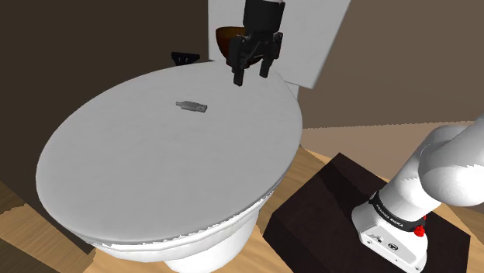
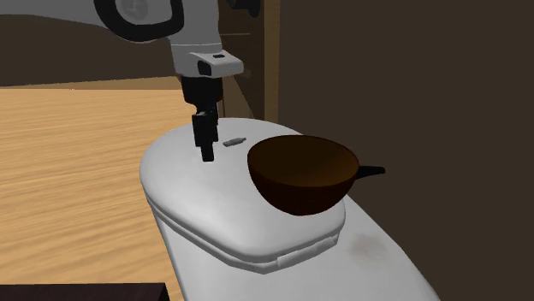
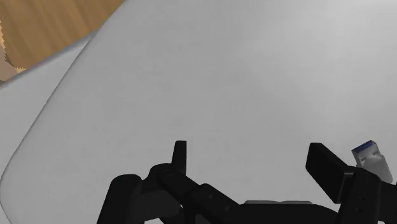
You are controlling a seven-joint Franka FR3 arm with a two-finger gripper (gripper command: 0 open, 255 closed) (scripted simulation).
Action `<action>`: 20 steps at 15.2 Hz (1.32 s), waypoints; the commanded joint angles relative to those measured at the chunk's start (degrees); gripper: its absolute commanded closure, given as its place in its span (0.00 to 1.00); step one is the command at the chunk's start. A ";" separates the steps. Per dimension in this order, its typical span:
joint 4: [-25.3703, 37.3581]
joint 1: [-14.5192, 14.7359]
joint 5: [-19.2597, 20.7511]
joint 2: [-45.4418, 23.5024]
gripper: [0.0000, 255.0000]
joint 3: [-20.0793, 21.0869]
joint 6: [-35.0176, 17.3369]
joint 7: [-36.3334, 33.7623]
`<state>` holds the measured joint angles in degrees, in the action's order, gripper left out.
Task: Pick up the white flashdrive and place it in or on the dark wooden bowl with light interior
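Here, the white toilet lid (image 1: 155, 171) spreads beneath the hand, and the dark brown bowl (image 2: 299, 175) stands just behind it. The hand (image 1: 252, 76) hovers above the lid with fingers spread, clasping nothing. The small grey flashdrive (image 1: 191, 106) lies flat on the lid beside the hand, untouched.

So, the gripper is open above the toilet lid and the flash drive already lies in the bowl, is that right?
Not quite: the flash drive lies on the toilet lid, not in the bowl, as the shoulder view shows. The gripper is open above the lid.
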<state>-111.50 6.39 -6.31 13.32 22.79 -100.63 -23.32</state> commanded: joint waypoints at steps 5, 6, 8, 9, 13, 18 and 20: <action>12.12 2.71 4.95 -11.91 0.00 5.54 1.14 -6.39; 14.45 3.41 6.09 -14.11 0.00 6.33 1.57 -7.51; 19.42 5.06 8.61 -18.71 0.00 7.79 2.68 -9.72; 22.09 6.08 9.97 -21.10 0.00 8.40 3.37 -10.80; 23.90 7.58 11.64 -24.02 0.00 8.83 2.79 -12.06; 19.34 7.31 11.57 -23.81 0.00 8.71 -1.58 -12.07; 19.34 7.31 11.57 -23.80 0.00 8.71 -1.58 -12.07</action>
<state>-91.81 13.79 5.27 -10.51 31.55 -101.85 -35.49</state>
